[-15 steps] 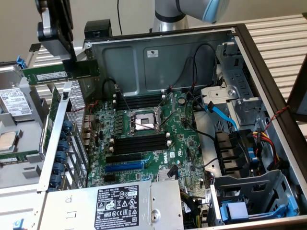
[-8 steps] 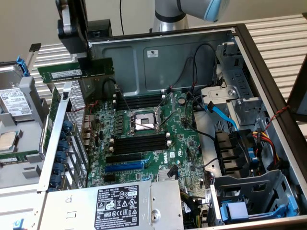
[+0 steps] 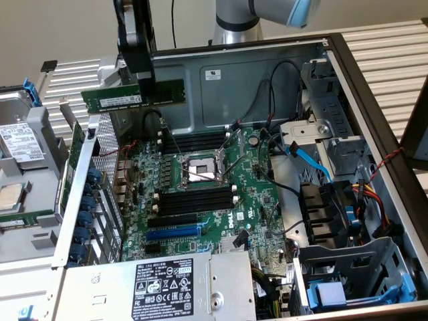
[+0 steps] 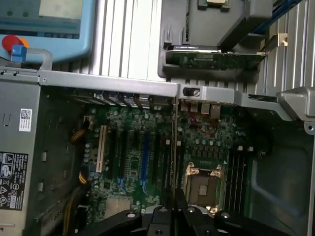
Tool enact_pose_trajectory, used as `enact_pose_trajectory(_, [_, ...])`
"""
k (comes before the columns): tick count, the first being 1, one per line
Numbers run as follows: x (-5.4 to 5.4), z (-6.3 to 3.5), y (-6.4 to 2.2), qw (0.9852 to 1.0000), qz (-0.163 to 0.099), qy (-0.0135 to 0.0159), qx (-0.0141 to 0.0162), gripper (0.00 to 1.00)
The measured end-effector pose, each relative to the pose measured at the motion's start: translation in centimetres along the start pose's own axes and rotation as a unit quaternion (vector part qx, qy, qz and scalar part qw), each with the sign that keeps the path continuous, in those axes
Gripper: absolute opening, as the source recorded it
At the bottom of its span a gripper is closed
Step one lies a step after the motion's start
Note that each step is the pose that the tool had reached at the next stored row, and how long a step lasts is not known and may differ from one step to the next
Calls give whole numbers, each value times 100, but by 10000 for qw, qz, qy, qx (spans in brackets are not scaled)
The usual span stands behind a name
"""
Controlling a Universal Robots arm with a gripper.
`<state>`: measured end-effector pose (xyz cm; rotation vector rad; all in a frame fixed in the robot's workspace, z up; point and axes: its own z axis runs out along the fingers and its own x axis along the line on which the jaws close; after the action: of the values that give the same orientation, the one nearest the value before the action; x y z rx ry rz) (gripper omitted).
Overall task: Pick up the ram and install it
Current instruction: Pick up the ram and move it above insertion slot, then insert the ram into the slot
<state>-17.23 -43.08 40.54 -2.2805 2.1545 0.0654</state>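
Jaws closed tight on long thin green circuit-board ram stick (image 3: 120, 99); I hold it level, long edge down, in air above open grey metal computer case (image 3: 267, 67), well above green motherboard (image 3: 257, 200) and long black memory slots (image 3: 194, 202).

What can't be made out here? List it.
1. Exterior view: print on the ram label, too small to read.
2. Exterior view: part of the ram, covered by the gripper.
3. Wrist view: the ram's chips, since it stands edge-on.
4. Exterior view: the arm, cut off by the top edge.
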Motion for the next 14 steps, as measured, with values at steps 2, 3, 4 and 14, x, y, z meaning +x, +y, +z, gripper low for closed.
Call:
enact_pose_trajectory(2, [-9,14,-91,10000,0,0,0,13])
enact_pose_trajectory(3, [-17,23,-139,10000,0,0,0,13])
enact_pose_trajectory(4, [-25,33,-185,10000,0,0,0,13])
enact_pose_trajectory(14, [-129,179,-597,10000,-1,-11,1,13])
